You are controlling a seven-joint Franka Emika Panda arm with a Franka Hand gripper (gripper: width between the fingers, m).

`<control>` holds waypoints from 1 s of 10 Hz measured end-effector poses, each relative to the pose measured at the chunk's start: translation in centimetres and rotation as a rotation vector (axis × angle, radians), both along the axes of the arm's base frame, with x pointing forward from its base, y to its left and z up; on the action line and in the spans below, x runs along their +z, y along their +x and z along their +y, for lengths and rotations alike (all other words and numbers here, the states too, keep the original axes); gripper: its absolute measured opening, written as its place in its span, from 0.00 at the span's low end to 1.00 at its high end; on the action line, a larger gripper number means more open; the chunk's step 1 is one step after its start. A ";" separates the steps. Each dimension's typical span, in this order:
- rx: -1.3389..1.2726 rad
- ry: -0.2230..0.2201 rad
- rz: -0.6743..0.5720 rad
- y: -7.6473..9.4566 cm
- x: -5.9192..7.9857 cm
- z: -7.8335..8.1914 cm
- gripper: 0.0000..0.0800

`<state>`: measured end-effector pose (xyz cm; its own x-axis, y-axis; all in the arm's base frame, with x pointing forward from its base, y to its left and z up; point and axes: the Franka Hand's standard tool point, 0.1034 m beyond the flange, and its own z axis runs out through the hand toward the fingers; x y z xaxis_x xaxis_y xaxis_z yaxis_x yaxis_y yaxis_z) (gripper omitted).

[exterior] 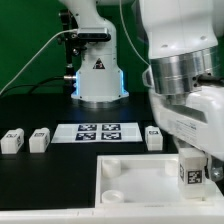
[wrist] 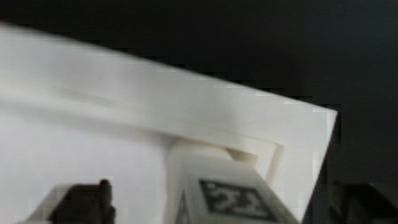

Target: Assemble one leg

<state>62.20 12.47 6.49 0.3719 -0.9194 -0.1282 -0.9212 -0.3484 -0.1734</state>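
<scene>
A leg [exterior: 189,170], a small white block with a marker tag, stands upright at the corner of the large white panel [exterior: 130,178] on the exterior view's right. My gripper [exterior: 197,165] is around it. In the wrist view the leg [wrist: 240,195] rises from the panel [wrist: 107,120] between my jaws. The one dark fingertip [wrist: 82,203] that shows stands apart from the leg with panel visible between them. The other finger merges with the dark table. Three more legs lie on the table: two on the exterior view's left [exterior: 11,139] [exterior: 38,139] and one [exterior: 154,136] beside the marker board.
The marker board [exterior: 99,131] lies flat behind the panel. The robot base [exterior: 98,75] stands at the back with cables on its left. The arm's bulky wrist fills the upper right of the exterior view.
</scene>
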 end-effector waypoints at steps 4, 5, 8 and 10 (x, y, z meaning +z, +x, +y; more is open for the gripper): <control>0.524 -0.083 -0.066 -0.2 -0.1 -0.7 0.81; 0.592 -0.090 -0.078 -0.2 -0.1 -0.7 0.81; 1.092 -0.186 -0.129 0.2 0.4 -0.3 0.81; 1.215 -0.204 -0.142 0.2 0.3 -0.3 0.81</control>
<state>62.39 12.12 6.83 0.9956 0.0323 0.0876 0.0400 -0.9953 -0.0880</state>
